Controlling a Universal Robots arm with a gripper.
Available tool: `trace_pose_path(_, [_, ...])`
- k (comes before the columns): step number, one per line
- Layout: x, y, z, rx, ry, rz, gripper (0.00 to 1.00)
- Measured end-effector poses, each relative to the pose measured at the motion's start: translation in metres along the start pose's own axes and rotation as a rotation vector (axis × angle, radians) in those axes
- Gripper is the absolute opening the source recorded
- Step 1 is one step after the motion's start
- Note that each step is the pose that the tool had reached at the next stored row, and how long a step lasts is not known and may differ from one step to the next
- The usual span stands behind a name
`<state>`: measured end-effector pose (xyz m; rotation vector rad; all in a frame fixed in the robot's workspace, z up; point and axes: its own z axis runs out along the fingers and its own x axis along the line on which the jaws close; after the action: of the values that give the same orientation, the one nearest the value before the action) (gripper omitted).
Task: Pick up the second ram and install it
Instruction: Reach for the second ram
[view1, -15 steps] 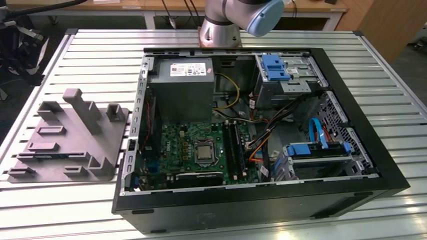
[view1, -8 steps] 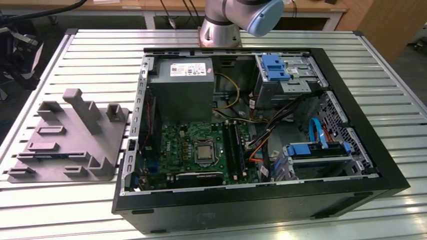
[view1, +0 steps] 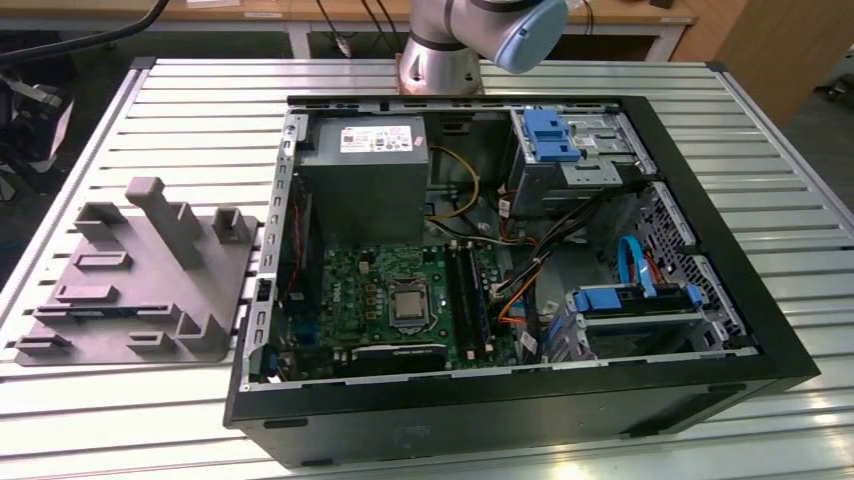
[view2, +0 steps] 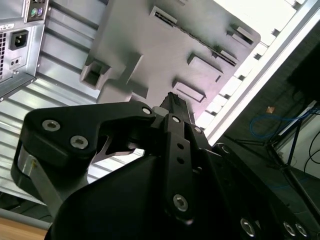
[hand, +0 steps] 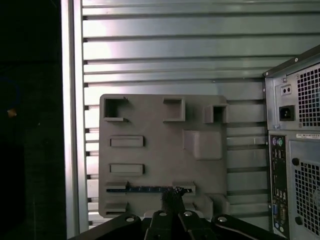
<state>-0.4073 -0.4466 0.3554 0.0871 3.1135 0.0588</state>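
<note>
- The gripper (hand: 172, 196) hangs above the table, its fingertips drawn together and closed on nothing.
- Straight beyond the fingertips, apart from them, the second ram (hand: 145, 189) lies on edge in a long slot of the grey fixture tray (hand: 155, 130).
- Out to one side of the hand, beside the tray, stands the open computer case (hand: 295, 150), its rear ports facing the first wrist view.
- Tray and case both rest on the slatted metal table (hand: 165, 50).
- In the exterior view the arm (view1: 454, 40) rises behind the case.
</note>
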Motion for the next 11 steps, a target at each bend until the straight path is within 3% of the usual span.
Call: trace_pose_path(11, [0.0081, -0.0137, 0.0114, -0.0001, 0.0002, -0.004, 0.1])
